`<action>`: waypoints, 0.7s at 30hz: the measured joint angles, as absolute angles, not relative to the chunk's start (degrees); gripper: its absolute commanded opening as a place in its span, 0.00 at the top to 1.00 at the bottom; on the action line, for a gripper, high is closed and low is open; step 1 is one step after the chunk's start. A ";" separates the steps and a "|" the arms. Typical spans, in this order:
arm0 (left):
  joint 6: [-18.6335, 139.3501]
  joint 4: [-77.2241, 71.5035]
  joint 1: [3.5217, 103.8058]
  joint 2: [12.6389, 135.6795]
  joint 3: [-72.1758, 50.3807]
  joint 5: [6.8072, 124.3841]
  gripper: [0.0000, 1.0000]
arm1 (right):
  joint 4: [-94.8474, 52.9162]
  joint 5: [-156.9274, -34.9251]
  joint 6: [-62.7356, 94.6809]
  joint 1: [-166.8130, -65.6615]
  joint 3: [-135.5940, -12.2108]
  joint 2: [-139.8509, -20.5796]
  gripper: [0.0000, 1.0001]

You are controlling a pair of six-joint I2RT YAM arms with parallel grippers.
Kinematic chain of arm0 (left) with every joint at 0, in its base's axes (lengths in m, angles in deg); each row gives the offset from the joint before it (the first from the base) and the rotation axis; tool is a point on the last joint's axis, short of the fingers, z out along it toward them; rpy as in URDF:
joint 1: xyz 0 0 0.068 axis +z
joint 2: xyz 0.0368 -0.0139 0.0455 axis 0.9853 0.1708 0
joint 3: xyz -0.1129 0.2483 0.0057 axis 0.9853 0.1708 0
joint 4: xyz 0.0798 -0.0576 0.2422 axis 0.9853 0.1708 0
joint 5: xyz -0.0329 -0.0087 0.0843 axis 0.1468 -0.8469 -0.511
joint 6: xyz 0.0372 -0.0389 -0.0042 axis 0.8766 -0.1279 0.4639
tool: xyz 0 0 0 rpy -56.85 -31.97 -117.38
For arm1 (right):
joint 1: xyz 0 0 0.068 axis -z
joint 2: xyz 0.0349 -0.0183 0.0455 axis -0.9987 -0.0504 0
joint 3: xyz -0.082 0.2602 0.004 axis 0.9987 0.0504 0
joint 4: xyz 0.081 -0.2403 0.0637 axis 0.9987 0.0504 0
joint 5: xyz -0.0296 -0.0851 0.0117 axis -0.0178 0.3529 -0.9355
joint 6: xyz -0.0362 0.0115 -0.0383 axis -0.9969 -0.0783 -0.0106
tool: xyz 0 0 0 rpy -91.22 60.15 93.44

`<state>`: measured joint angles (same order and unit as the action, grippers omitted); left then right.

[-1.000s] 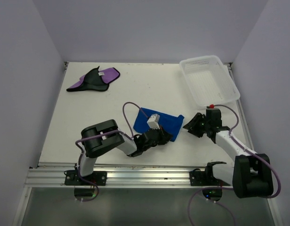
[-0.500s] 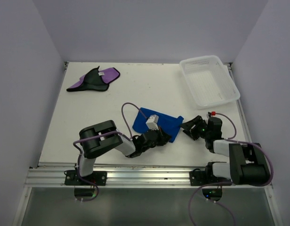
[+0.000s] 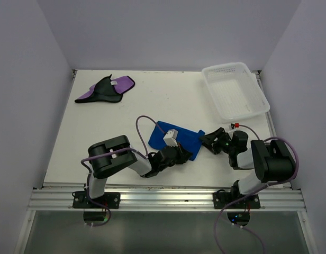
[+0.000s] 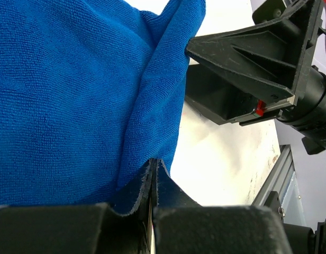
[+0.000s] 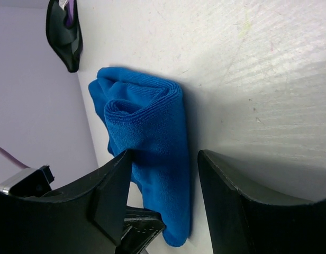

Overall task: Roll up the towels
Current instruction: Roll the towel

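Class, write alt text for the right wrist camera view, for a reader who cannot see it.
A blue towel, its edge loosely folded over, lies on the white table, framed between the two black fingers of the open right gripper. A black-and-purple towel shows in the far top-left corner.

A white plastic mesh basket (image 3: 235, 92) sat at the far right corner of the table (image 3: 168, 95), skewed to its edges and with nothing in it. The table was white and faintly scuffed, closed in by pale lilac walls (image 3: 25, 106) on the left, back and right. An aluminium rail (image 3: 163, 198) ran along its near edge, with a dark strip below it.
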<state>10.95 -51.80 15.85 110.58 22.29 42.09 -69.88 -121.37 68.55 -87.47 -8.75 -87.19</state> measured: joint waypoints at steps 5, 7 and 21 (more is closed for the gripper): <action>10.95 -51.65 15.85 110.47 22.31 42.09 1.00 | -78.14 -124.38 69.32 -87.47 -9.14 -93.85 0.43; 10.95 -51.65 15.85 110.45 22.40 42.07 1.00 | -82.29 -125.58 69.84 -87.51 -9.16 -96.82 0.43; 10.95 -50.60 15.85 109.73 22.62 41.91 1.00 | -99.89 -127.81 72.60 -90.33 -9.93 -108.08 0.51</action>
